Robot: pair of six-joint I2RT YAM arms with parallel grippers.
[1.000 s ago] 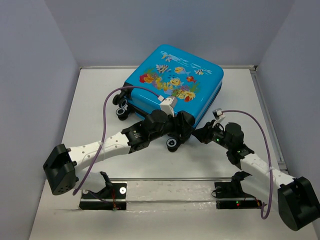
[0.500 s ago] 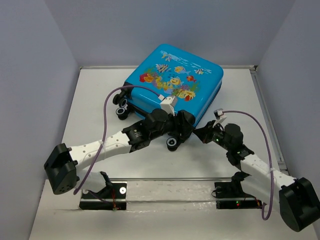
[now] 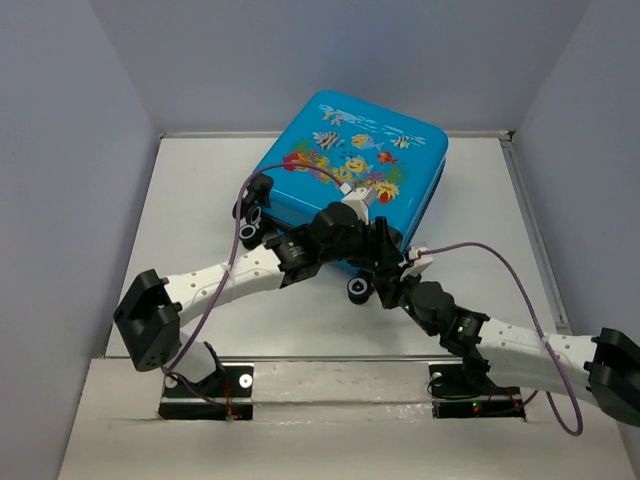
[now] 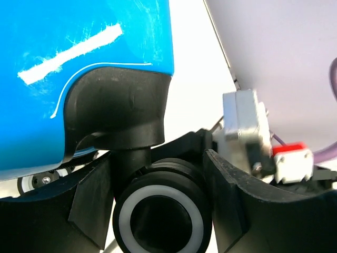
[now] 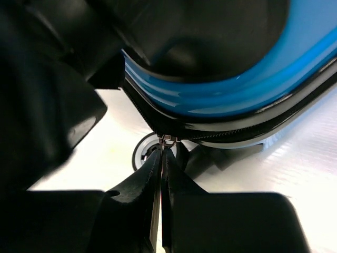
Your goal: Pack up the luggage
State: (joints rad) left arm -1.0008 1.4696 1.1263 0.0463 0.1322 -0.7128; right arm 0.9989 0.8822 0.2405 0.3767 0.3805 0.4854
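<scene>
The luggage (image 3: 350, 165) lies closed on the table with its fish-and-coral face up. My left gripper (image 3: 385, 252) is at its near corner. In the left wrist view the left gripper (image 4: 157, 161) has its fingers (image 4: 226, 200) on both sides of a black wheel (image 4: 160, 216) under the blue shell (image 4: 79, 52). My right gripper (image 3: 392, 290) is just below it. In the right wrist view the right gripper (image 5: 161, 153) is shut on the metal zipper pull (image 5: 167, 140) at the black zipper edge (image 5: 237, 134).
More wheels (image 3: 250, 225) stick out at the luggage's left near corner, and one wheel (image 3: 358, 289) shows by the grippers. The two arms cross closely at the near corner. Grey walls enclose the white table (image 3: 190, 200) on three sides.
The right arm shifted a little and shut its gripper at the luggage's near corner. The left arm pushed forward and right, and the luggage shifted slightly with it.
</scene>
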